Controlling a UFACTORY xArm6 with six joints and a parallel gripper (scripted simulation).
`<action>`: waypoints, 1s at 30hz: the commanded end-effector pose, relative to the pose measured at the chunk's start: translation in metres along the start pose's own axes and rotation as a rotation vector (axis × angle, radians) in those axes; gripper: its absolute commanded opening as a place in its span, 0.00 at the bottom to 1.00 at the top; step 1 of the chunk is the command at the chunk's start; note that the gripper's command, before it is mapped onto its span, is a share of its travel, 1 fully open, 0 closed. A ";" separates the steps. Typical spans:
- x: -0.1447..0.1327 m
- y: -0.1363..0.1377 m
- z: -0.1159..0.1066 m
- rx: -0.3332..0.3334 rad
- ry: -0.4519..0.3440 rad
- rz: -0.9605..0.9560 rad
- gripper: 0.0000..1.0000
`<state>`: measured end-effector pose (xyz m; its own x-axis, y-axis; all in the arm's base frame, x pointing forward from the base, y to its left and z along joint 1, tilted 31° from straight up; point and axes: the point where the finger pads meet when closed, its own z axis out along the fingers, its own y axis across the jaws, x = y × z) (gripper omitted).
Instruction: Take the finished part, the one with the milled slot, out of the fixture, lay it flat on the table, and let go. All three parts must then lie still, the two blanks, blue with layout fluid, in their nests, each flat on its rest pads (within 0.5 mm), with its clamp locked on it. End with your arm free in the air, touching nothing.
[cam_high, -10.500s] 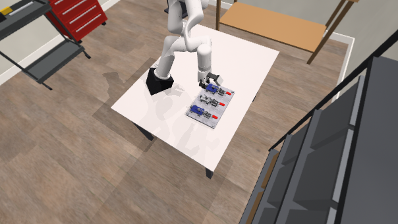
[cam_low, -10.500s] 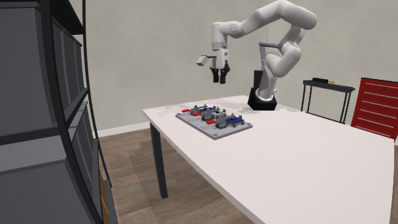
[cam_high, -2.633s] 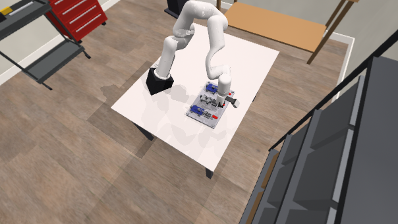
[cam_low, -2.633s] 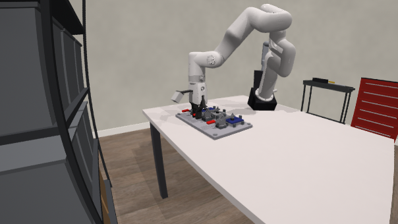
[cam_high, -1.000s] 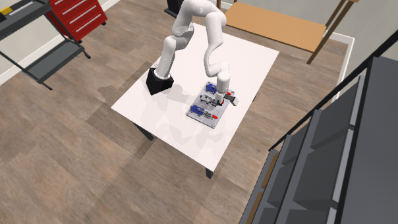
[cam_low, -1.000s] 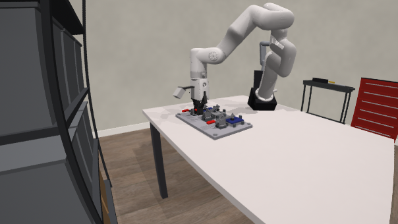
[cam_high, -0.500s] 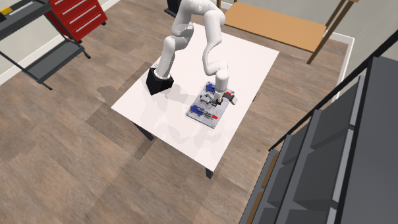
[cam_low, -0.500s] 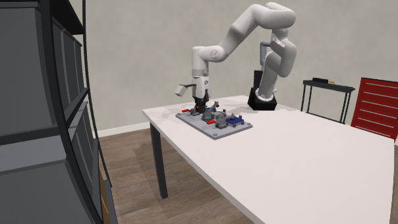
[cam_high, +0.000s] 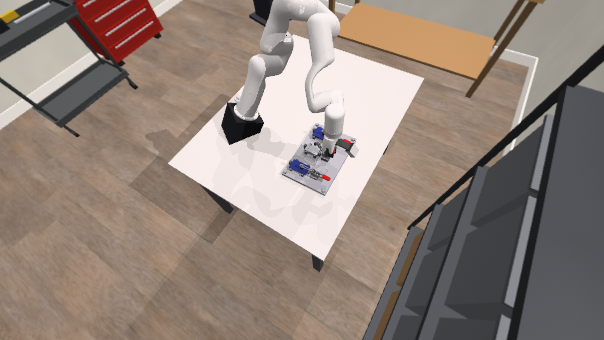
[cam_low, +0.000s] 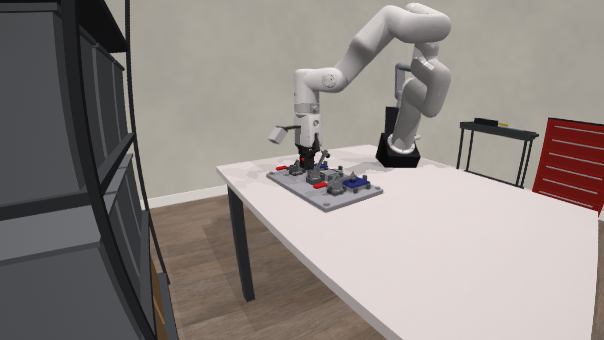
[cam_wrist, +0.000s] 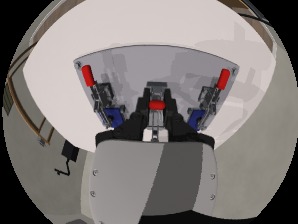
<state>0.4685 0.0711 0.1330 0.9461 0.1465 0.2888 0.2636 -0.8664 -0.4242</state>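
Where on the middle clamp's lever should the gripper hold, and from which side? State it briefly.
Hold the red grip at the lever's free end, coming straight down from above with the fingers astride its narrow sides. The gripper is shut on it that way now. The free end probably gives the most leverage, and a vertical approach stays clear of the neighbouring clamp handles on either side.
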 end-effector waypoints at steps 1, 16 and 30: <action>-0.003 0.000 -0.002 0.000 0.001 0.000 0.00; -0.012 0.000 -0.003 0.000 0.001 0.000 0.00; -0.017 0.000 -0.003 0.000 0.001 0.000 0.00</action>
<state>0.4534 0.0676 0.1307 0.9461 0.1465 0.2887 0.2636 -0.8664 -0.4242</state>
